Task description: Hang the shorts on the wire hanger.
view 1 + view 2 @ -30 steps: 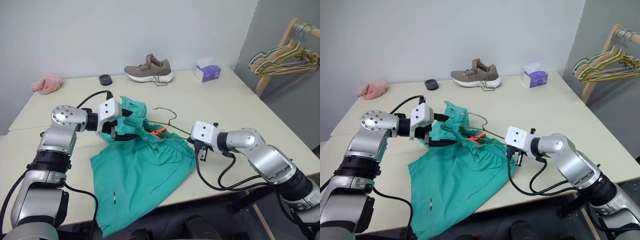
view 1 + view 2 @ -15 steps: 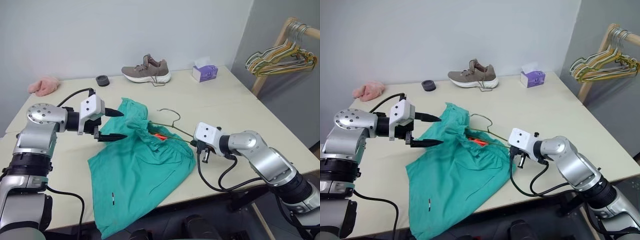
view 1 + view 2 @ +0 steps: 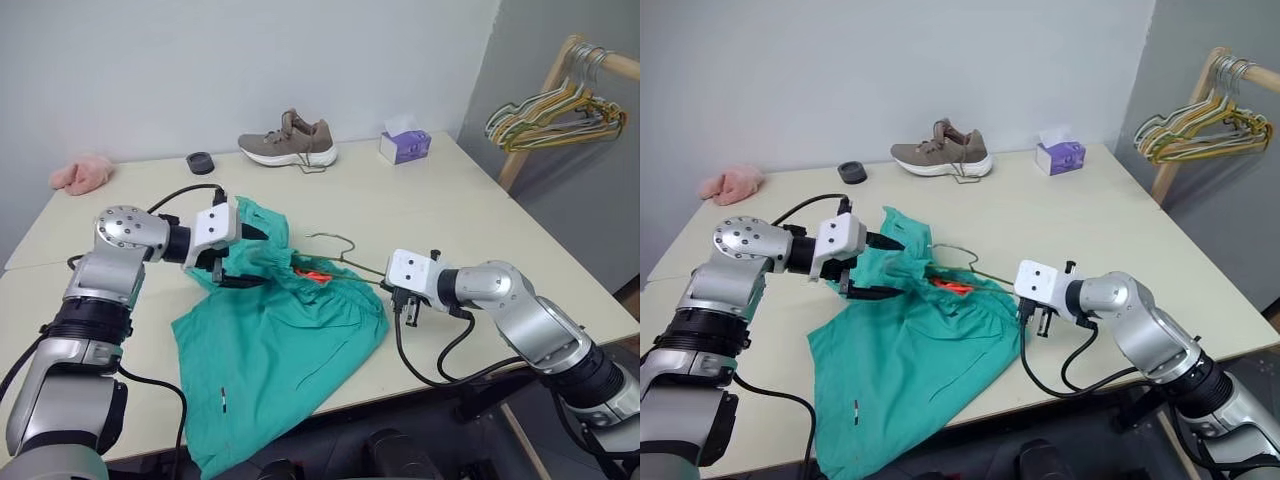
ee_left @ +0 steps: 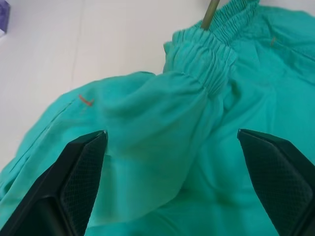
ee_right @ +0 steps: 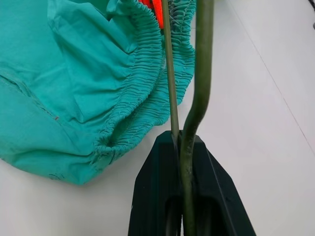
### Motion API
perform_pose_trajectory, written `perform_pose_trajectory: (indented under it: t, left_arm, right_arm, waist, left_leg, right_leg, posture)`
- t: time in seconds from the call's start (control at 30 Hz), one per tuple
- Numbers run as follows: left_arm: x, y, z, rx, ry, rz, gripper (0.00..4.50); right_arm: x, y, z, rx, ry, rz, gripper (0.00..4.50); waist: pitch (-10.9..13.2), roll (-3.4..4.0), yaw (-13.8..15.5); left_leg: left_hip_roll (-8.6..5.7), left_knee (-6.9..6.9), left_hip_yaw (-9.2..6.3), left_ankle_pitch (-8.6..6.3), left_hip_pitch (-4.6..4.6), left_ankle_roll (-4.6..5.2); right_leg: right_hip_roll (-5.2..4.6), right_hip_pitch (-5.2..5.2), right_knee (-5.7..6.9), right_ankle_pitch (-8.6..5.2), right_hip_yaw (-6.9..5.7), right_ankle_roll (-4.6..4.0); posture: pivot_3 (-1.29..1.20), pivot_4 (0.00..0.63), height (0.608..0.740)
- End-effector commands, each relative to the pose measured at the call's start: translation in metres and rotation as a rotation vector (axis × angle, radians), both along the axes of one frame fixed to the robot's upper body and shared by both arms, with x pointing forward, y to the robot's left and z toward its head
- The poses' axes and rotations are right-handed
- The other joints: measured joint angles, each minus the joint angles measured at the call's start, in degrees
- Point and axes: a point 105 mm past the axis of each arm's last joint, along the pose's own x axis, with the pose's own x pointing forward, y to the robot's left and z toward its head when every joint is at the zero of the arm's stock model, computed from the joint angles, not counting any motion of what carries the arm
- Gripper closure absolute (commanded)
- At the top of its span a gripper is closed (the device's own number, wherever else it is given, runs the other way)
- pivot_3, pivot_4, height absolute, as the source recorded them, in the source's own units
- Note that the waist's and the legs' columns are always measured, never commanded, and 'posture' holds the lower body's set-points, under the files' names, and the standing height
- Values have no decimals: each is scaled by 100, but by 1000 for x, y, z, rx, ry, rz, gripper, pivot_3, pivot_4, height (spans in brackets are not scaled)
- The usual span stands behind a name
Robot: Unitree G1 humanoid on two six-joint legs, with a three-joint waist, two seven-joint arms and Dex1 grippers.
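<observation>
The teal shorts (image 3: 270,340) lie crumpled on the table (image 3: 430,210), one leg hanging over the near edge. Their gathered waistband (image 5: 147,64) and orange tag (image 3: 313,274) face my right gripper. The thin dark wire hanger (image 3: 338,241) has its hook lying just beyond the shorts, and one arm (image 5: 169,73) runs into the waistband. My right gripper (image 3: 388,285) is shut on the hanger's wire at its right end (image 5: 189,118). My left gripper (image 3: 245,258) stands open at the shorts' upper left, with a bulge of fabric (image 4: 162,113) between its fingers (image 4: 81,177).
At the back of the table are a brown shoe (image 3: 288,140), a purple tissue box (image 3: 404,146), a small black round thing (image 3: 201,161) and a pink cloth (image 3: 80,173). A wooden rack with a bunch of coloured hangers (image 3: 555,110) stands off the table's right side.
Half a second ago my left gripper had drawn back left, clear of the shorts; now it is back over the bunched fabric, still open. The right gripper keeps its hold. The camera has shifted slightly.
</observation>
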Motion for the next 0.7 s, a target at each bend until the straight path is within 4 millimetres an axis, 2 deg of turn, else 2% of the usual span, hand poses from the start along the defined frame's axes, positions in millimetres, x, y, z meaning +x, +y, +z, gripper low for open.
perform_pose_trajectory:
  t: [0.03,0.23,0.7]
  left_arm:
    - [2,0,2,25,-35,-13,10]
    - [8,-5,-8,18,-45,13,10]
    - [-1,-12,-14,-56,20,16,4441]
  right_arm:
    - [-3,9,17,10,-76,58,4500]
    - [-7,15,21,17,-91,93,4500]
    - [-14,23,28,34,-106,170,4500]
  waist:
    - [0,0,-14]
    - [-1,-1,-19]
    - [-5,0,-29]
  left_leg:
    - [0,0,0,0,0,0]
    - [0,1,-1,0,0,0]
    - [-1,1,-4,0,0,0]
  right_leg:
    - [0,0,0,0,0,0]
    - [0,1,0,0,-1,0]
    - [-1,1,4,0,-2,0]
  posture:
    - [-257,1,740]
    - [-257,4,740]
    - [-255,4,740]
